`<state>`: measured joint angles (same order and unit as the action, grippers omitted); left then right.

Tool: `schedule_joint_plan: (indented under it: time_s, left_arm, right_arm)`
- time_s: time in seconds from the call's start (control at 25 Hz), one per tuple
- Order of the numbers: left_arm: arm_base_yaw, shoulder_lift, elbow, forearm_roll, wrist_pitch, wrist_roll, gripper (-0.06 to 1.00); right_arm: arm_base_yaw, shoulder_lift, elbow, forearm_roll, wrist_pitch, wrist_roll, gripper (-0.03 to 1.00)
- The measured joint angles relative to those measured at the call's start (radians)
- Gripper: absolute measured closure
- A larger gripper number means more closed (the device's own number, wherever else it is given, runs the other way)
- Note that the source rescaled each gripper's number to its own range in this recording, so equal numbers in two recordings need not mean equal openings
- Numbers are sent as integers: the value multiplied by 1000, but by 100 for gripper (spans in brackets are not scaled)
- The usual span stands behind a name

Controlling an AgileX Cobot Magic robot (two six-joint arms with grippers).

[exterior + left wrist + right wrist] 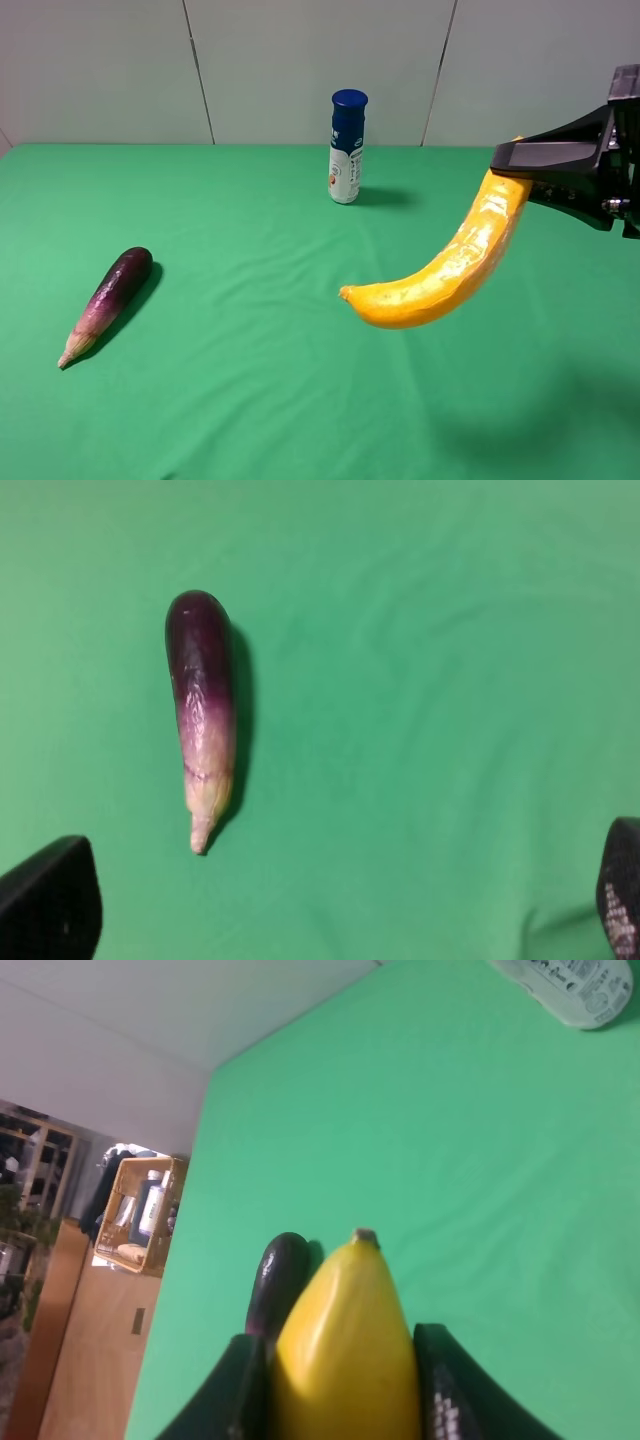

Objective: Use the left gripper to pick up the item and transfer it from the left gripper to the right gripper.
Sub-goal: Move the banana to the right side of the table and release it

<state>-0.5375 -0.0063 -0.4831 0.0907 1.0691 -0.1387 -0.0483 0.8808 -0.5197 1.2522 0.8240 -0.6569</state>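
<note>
the right gripper (515,160) has its jaws closed on the upper end of the smooth, curved yellow banana (450,270), held clear of the green cloth desk (250,420) on its right side. the banana's free tip hangs over open cloth mid-desk. the left gripper (330,910) has its jaws spread wide and empty, over the desk near the purple eggplant (203,710). a blue-capped white bottle (346,148) stands near the back edge.

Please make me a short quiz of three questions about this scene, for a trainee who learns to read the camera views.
1. True or false: the right gripper holds the banana in the air.
2. What lies below the open left gripper? A) a cup B) the eggplant C) a spoon
3. Fill in: the cap of the bottle is ____.
Key: 1 true; 2 B; 3 blue.
</note>
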Motion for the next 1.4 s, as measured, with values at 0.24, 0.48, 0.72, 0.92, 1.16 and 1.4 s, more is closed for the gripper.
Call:
schedule_joint_plan:
  time_s: [0.24, 0.48, 0.72, 0.92, 1.16, 1.4]
  left_arm:
    - [0, 0, 0, 2, -5, 0, -6]
    - [45, 0, 0, 3, -5, 0, -6]
    - [227, 0, 0, 3, -5, 0, -6]
    - [382, 0, 0, 3, -5, 0, -6]
    - [552, 0, 0, 10, -5, 0, -6]
    - [617, 0, 0, 12, -5, 0, -6]
  right_arm:
    - [0, 0, 0, -78, -14, 29, 96]
    - [0, 0, 0, -173, -58, 99, 96]
    - [0, 0, 0, -222, -74, 122, 96]
    - [0, 0, 0, -244, -101, 126, 96]
    - [0, 22, -13, -297, -121, 129, 96]
    - [0, 159, -121, -381, -115, 129, 96]
